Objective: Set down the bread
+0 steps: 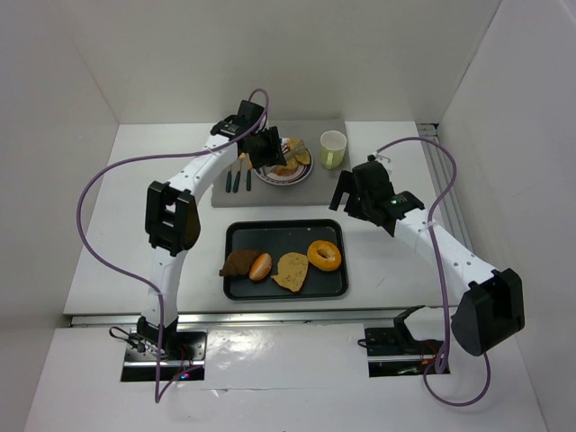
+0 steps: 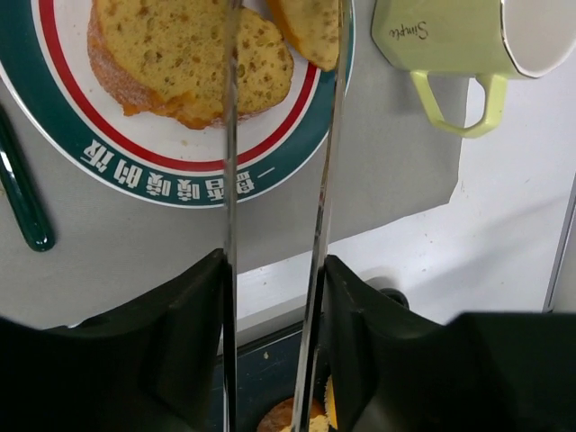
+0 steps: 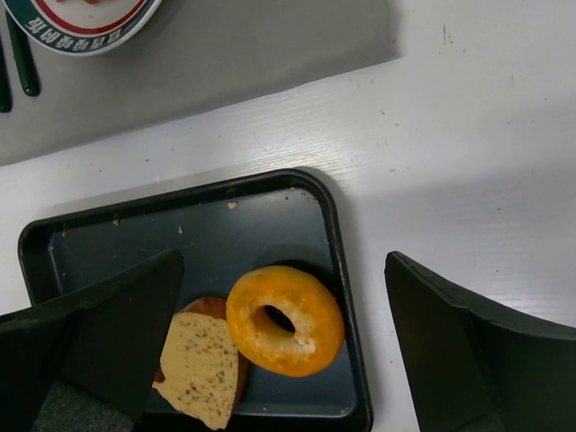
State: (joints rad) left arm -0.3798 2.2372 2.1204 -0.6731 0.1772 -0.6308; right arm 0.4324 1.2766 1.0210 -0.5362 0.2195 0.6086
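Note:
My left gripper (image 1: 267,148) is half open on a pair of metal tongs (image 2: 230,180) and holds them over the red-and-green-rimmed plate (image 1: 297,177) on the grey mat. A large yellow bread slice (image 2: 180,63) lies on the plate (image 2: 135,166). A smaller bread piece (image 2: 310,31) sits between the tong blades against the right one, clear of the left one. My right gripper (image 1: 360,193) is open and empty, hovering just beyond the back right corner of the black tray (image 3: 346,270), which holds an orange bagel (image 3: 284,319) and a speckled bread slice (image 3: 202,364).
The tray (image 1: 270,225) also holds a brown roll (image 1: 260,266) and a dark bread piece (image 1: 238,263). A pale green mug (image 1: 333,148) stands right of the plate and shows in the left wrist view (image 2: 450,36). Green-handled cutlery (image 1: 238,175) lies left of the plate. White walls enclose the table.

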